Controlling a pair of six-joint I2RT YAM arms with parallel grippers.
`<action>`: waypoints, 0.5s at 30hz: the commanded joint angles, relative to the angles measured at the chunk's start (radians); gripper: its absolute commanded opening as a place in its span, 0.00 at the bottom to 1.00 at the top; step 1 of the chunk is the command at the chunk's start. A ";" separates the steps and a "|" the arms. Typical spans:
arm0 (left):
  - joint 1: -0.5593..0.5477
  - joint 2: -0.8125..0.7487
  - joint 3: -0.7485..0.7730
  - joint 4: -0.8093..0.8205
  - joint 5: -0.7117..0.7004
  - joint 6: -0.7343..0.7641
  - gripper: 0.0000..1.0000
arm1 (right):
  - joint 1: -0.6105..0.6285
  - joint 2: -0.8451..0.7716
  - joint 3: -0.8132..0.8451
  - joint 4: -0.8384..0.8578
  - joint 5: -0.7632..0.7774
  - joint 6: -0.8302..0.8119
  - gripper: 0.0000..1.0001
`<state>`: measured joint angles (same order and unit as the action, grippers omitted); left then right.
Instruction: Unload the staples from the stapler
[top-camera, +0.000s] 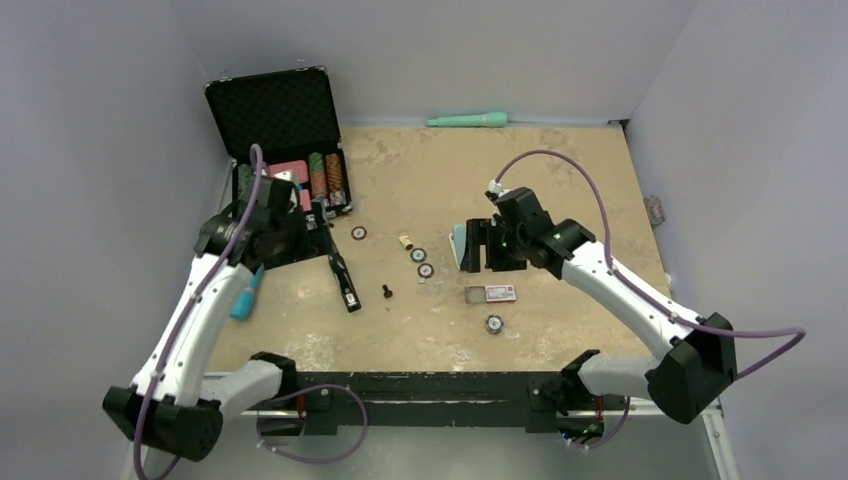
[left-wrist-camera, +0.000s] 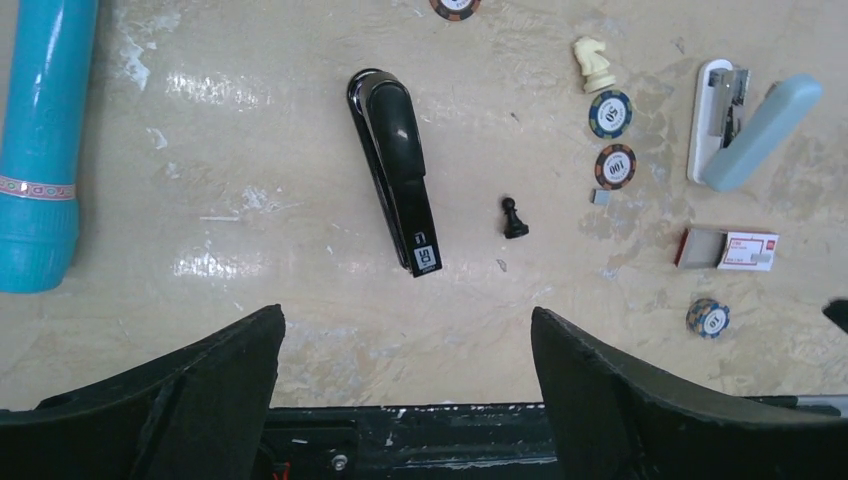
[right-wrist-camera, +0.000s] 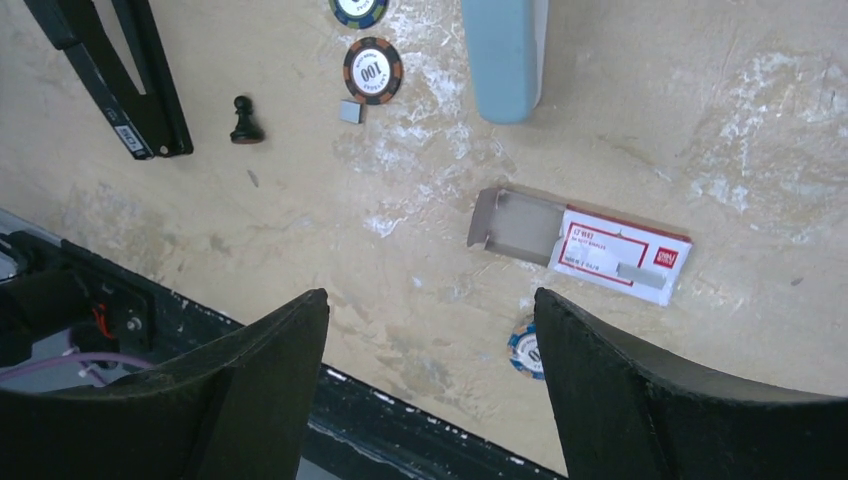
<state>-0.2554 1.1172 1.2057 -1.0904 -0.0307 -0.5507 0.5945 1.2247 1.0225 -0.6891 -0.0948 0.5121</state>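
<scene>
One black stapler (left-wrist-camera: 398, 170) is lying left, one blue stapler (left-wrist-camera: 765, 128) right, three loose poker chips (left-wrist-camera: 610, 113) and a small stack of chips around them. One strip of staples (left-wrist-camera: 601, 197) is sitting just beside the 100 chip (left-wrist-camera: 615, 166). Your left gripper (left-wrist-camera: 407, 315) and right gripper (right-wrist-camera: 430, 298) are gaping wide, empty.

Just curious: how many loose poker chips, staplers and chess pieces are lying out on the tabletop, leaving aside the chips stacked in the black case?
Loose round poker chips: 3, plus a small stack
Staplers, a long black stapler and an opened light-blue stapler: 2
Chess pieces, a small black pawn and a cream knight: 2
Total: 7, plus the small stack of chips
</scene>
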 joint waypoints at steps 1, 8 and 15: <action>0.007 -0.177 -0.049 -0.028 0.006 0.079 0.98 | 0.004 0.070 0.004 0.089 0.048 -0.066 0.80; 0.007 -0.421 -0.107 -0.078 -0.031 0.087 1.00 | 0.006 0.196 0.028 0.139 0.087 -0.086 0.83; 0.007 -0.650 -0.181 -0.035 -0.130 0.055 1.00 | 0.005 0.269 0.009 0.213 0.130 -0.092 0.83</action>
<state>-0.2554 0.5610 1.0672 -1.1534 -0.0769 -0.4870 0.5957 1.4696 1.0225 -0.5602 -0.0113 0.4435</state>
